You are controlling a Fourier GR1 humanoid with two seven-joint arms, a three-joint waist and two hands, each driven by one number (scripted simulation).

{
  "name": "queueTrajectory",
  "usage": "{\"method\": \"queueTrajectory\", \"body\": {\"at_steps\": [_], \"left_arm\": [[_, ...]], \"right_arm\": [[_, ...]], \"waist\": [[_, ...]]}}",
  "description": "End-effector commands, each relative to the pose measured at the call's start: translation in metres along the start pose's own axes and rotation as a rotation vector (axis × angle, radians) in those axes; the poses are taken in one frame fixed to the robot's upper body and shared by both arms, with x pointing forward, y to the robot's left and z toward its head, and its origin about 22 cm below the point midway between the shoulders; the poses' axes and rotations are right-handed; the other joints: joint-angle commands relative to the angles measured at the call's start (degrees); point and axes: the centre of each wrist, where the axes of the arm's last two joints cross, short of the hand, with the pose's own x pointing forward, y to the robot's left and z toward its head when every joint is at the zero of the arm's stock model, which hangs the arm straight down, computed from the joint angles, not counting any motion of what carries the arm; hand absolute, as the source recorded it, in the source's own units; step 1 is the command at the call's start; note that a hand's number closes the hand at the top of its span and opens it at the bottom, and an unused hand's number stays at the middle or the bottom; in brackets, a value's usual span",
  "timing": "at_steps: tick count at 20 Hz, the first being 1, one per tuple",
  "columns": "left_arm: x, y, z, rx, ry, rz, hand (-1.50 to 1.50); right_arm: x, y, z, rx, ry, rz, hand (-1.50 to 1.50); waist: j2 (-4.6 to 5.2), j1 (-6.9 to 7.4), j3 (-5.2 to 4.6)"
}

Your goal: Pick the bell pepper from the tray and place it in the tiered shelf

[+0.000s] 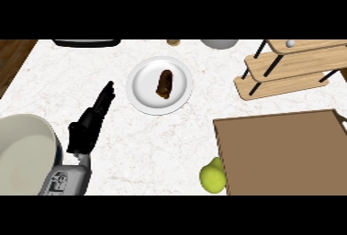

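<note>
**Left hand (90,121) released, pepper (213,176) off the tray (284,151)**

Stretching the left hand out over the left part of the counter (136,151), fingers straight and pointing toward the far side, grasping nothing. Bringing the grey forearm in from the near edge, just right of a big cream bowl (24,147) at the near left.

Finding the pepper, yellow-green, lying on the counter at the near edge of the view, right against the tray's near left corner and not on the tray's brown surface. Cannot tell whether it is touching the tray's rim or only sitting just beside it. Placing the hand well apart from the pepper, to its left and farther off.

Seeing the tray filling the near right, bare on the part showing. Seeing the shelf (298,62) at the far right, beyond the tray, wooden tiers on dark legs, with a small pale thing (291,43) on the top tier.

Noting a white plate (142,78) at the far middle, carrying a brown piece (165,84), just right of the fingertips. Noting a grey bowl (219,43) and a dark thing (86,42) along the far edge.
</note>
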Motion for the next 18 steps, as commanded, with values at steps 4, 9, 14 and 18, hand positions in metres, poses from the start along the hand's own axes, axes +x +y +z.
{"method": "queueTrajectory", "body": {"at_steps": [4,9,14,18], "left_arm": [[0.017,0.001,-0.007,0.008,-0.010,-0.016,0.00],[0.007,-0.003,-0.006,-0.005,0.001,-0.001,0.00],[0.010,-0.001,0.012,-0.004,0.000,0.006,0.00],[-0.002,0.005,-0.005,-0.001,0.005,0.002,0.00]], "right_arm": [[-0.024,0.011,-0.025,-0.021,0.020,-0.051,1.50],[-0.077,0.006,-0.005,-0.013,0.099,0.236,1.50],[-0.085,-0.003,-0.006,-0.095,0.194,0.237,-1.50],[-0.084,-0.014,-0.017,-0.103,0.224,0.145,-1.50]], "waist": [[-0.07,0.07,-0.01],[0.29,-0.13,-0.06],[-0.23,-0.20,-0.01],[-0.15,-0.49,-0.02]]}}
